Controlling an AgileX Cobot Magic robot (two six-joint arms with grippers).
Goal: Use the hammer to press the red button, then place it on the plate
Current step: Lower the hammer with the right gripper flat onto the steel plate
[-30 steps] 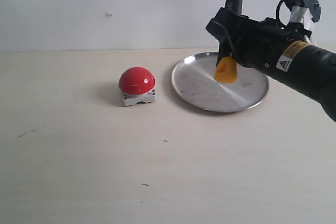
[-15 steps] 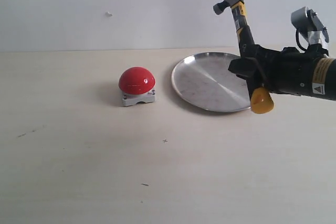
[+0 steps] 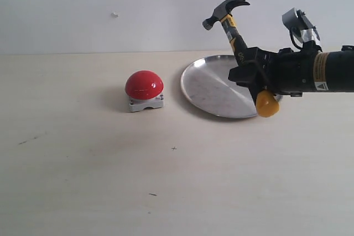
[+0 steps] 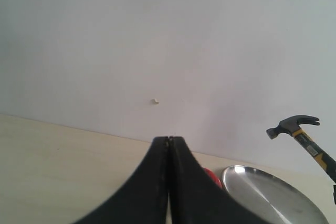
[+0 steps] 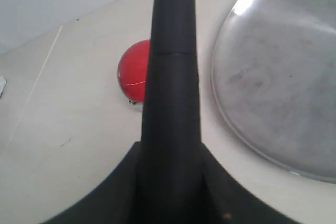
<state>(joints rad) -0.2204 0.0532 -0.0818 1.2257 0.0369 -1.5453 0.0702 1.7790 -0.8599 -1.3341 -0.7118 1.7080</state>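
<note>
The hammer [image 3: 232,26] is raised over the plate [image 3: 213,89], its dark head up and leaning left, its yellow end [image 3: 267,104] low. My right gripper [image 3: 250,73] is shut on its black handle [image 5: 170,77]. The red button [image 3: 144,85] sits on its grey base left of the plate, well apart from the hammer head. The right wrist view shows the button [image 5: 131,72] beside the handle and the plate [image 5: 283,87] on the other side. My left gripper [image 4: 169,139] is shut on nothing, with the button [image 4: 213,178], plate [image 4: 273,198] and hammer [image 4: 294,127] beyond it.
The pale wooden table [image 3: 110,181] ends at a white wall [image 3: 110,4] behind the button and plate. The left arm does not show in the exterior view.
The right arm came down from high over the plate and levelled out. The hammer then shifted left, its head tipping further towards the button. Button and plate have stayed put.
</note>
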